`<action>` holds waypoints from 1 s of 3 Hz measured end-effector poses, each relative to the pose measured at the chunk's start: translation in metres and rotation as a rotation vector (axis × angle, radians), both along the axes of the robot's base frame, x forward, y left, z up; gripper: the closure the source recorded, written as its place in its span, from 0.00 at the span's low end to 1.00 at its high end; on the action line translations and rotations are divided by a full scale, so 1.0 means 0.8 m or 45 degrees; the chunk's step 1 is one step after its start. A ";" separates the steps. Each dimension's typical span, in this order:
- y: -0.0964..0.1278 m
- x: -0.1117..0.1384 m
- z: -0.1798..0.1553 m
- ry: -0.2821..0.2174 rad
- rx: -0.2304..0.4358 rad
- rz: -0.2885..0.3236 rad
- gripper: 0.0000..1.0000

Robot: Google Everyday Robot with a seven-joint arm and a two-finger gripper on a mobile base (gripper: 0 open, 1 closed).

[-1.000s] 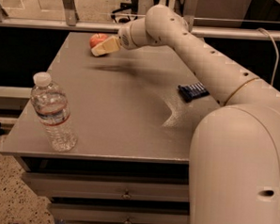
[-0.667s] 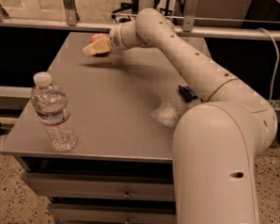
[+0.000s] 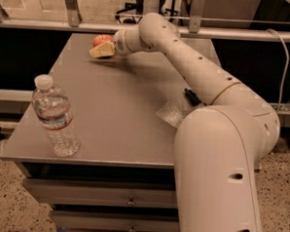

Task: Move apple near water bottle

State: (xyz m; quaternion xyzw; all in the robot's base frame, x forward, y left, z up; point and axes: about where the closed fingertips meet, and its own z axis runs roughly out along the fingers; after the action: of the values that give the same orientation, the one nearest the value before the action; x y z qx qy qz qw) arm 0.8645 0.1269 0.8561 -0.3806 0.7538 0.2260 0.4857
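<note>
The apple [image 3: 102,38] sits at the far edge of the table [image 3: 110,135], towards its far left corner, only its red-orange top showing above the claw [image 3: 101,49]. The claw lies low over the tabletop right in front of the apple, its pale yellowish tip pointing left and hiding the lower half of the fruit; whether it is clamped on the apple or merely set against it, I cannot tell. From the claw the cream-coloured arm [image 3: 187,61] runs back to the right and down across the table to its large rounded body in the near right foreground. The water bottle [image 3: 55,117] stands upright near the front left corner of the table, white cap on top and a thin red-and-blue band around its upper part, well apart from the apple, with the bare grey tabletop between them. On the right side of the table, close against the arm, lie a small dark blue object [image 3: 191,95] and, just in front of it, a speckled patch of light, both partly covered by the arm. Under the tabletop are grey drawers [image 3: 107,194]. A metal rail [image 3: 52,25] runs behind the table, and a pale cable [image 3: 284,62] hangs at the right.
</note>
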 end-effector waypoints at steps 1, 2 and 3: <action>0.001 0.000 0.011 -0.023 0.025 0.002 0.44; -0.003 -0.005 0.026 -0.052 0.050 0.015 0.68; -0.025 -0.033 0.045 -0.087 0.063 0.075 0.92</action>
State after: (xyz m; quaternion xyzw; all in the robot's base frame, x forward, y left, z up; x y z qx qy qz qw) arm 0.8378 0.1068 0.8924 -0.3979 0.7195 0.2457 0.5135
